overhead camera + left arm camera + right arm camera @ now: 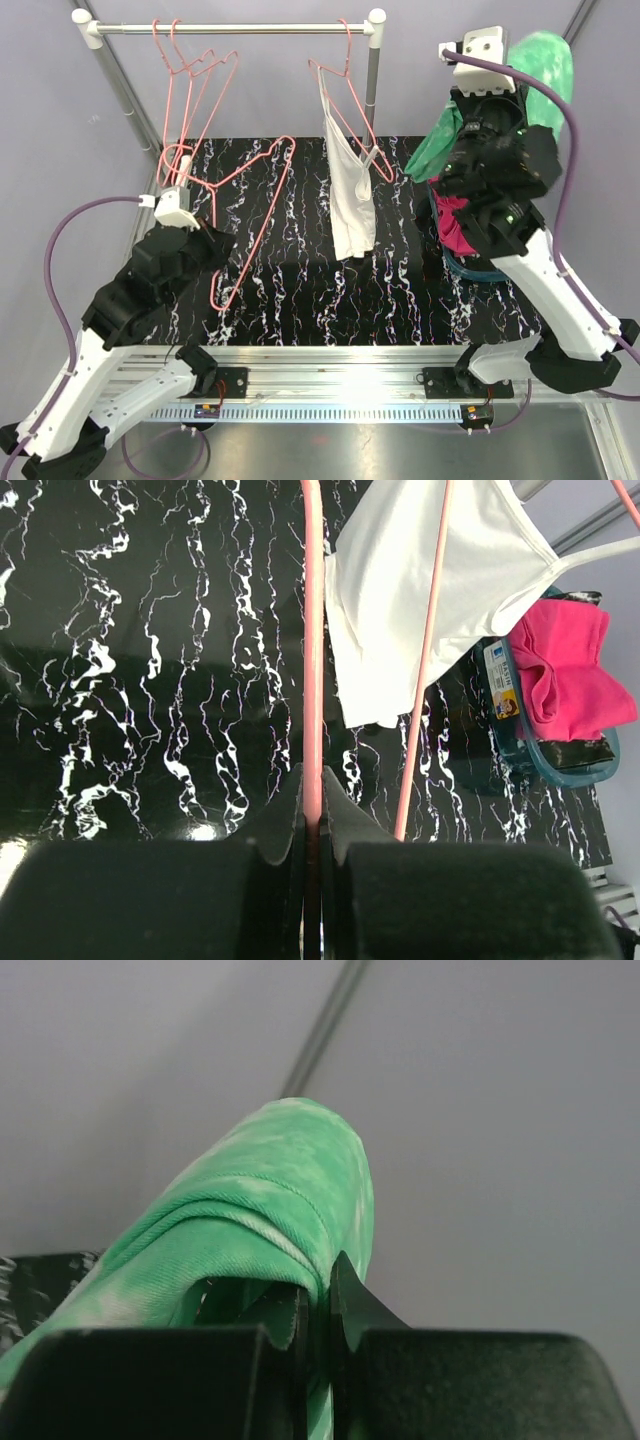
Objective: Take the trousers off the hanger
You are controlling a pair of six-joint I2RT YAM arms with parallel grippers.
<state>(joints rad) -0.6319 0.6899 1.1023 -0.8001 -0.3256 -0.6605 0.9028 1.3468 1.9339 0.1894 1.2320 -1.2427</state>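
The green tie-dye trousers (545,58) hang free of any hanger, raised high at the back right; a fold of them (270,1210) fills the right wrist view. My right gripper (318,1295) is shut on that fold's edge. A bare pink wire hanger (262,215) slants over the black marbled table (300,290). My left gripper (312,800) is shut on one of its wire sides (312,630), at the left of the table (210,235).
A white top (350,190) hangs on a pink hanger from the rail (240,28); it also shows in the left wrist view (420,590). Several bare pink hangers (190,70) hang at the rail's left. A blue basket (560,765) with pink clothing (455,230) stands at the right.
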